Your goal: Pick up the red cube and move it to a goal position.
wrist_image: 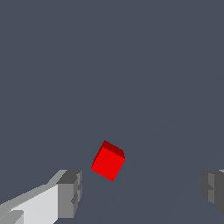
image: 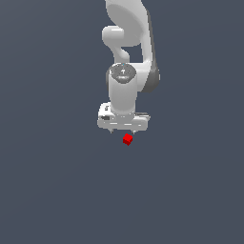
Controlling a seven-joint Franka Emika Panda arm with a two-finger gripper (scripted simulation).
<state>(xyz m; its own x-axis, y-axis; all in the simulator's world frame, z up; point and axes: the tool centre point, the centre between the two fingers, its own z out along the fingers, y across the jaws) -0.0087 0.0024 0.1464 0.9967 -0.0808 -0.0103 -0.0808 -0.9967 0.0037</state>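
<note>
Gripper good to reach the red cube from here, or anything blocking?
Probably yes. The gripper is open, the red cube lies apart from both fingers, nearer one, and nothing lies between them.

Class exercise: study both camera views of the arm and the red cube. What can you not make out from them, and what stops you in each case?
- Goal position: no marker shows in either view.
- Fingers: the wrist view's edges cut them off; in the exterior view the gripper body hides most of them.
- Height of the gripper above the red cube: the exterior view looks from above, so the gap cannot be judged.
- Arm base: cut off by the exterior view's top edge.
</note>
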